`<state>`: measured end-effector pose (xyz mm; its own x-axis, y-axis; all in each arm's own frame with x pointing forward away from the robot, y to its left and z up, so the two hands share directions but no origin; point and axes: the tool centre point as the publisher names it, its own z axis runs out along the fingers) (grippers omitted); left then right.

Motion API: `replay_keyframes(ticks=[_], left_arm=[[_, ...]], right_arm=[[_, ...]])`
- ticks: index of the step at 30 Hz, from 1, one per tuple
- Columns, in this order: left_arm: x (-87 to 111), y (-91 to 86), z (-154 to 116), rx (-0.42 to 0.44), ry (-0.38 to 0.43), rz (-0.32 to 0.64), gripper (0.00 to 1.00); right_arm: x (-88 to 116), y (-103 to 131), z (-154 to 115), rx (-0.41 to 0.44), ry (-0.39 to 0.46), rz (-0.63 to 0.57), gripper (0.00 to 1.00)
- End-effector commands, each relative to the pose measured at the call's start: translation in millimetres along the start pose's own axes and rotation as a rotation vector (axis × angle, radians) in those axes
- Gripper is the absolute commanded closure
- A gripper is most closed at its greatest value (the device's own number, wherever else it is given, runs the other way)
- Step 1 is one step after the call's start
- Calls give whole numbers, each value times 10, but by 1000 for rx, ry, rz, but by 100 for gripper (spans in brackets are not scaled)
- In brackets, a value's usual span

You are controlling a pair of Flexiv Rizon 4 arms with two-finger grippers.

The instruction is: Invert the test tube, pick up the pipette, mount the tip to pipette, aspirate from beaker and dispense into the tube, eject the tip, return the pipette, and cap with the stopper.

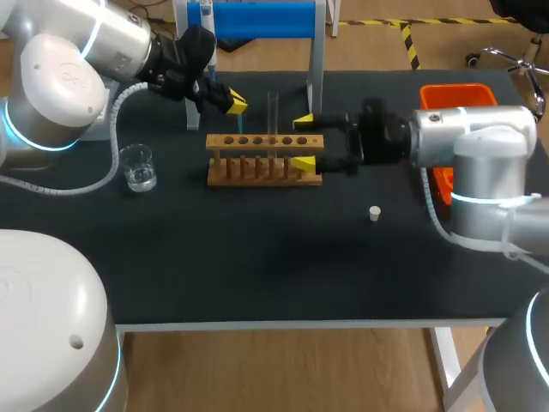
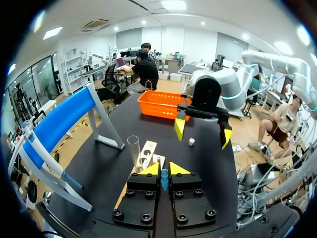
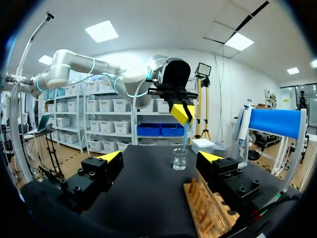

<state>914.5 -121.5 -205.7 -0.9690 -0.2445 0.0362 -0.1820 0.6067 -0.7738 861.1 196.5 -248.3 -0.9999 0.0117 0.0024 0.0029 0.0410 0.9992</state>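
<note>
My left gripper [image 1: 233, 103] [image 2: 164, 168] [image 3: 182, 113] hangs behind the left end of the wooden rack [image 1: 264, 159] [image 2: 148, 153] [image 3: 203, 208]. It is shut on a thin blue pipette [image 2: 164, 179] [image 3: 185, 139] tip that points down. A clear test tube [image 1: 273, 116] [image 2: 133, 151] stands upright in the rack. My right gripper [image 1: 302, 142] [image 2: 203, 133] [image 3: 161, 158] stands open at the rack's right end with nothing held. The glass beaker [image 1: 137, 167] [image 3: 180, 159] sits at the left of the table. A small white stopper [image 1: 375, 213] [image 2: 191, 142] lies on the mat to the right.
An orange basket [image 1: 455, 94] [image 2: 161, 105] sits at the back right corner. The blue pipette stand [image 1: 257, 19] [image 2: 59, 124] [image 3: 275, 124] rises behind the rack. The black mat [image 1: 274, 266] stretches in front of the rack.
</note>
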Motion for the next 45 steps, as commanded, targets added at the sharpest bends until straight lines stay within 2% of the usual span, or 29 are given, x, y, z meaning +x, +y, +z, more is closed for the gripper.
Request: replay_keyframes(ticks=[1,15,28,45], left_arm=[[-6,-5,-9,-3,3,-1,100],[-6,-5,-9,-3,3,-1,100],[-6,-5,-9,-3,3,-1,100],[-6,-5,-9,-3,3,-1,100]], right_arm=[[-113,-4,178,-15,18,8,0],[-165,139,518,-31,46,18,0],[-315,67,812,-14,35,10,0],[-483,80,957,-19,41,13,0]])
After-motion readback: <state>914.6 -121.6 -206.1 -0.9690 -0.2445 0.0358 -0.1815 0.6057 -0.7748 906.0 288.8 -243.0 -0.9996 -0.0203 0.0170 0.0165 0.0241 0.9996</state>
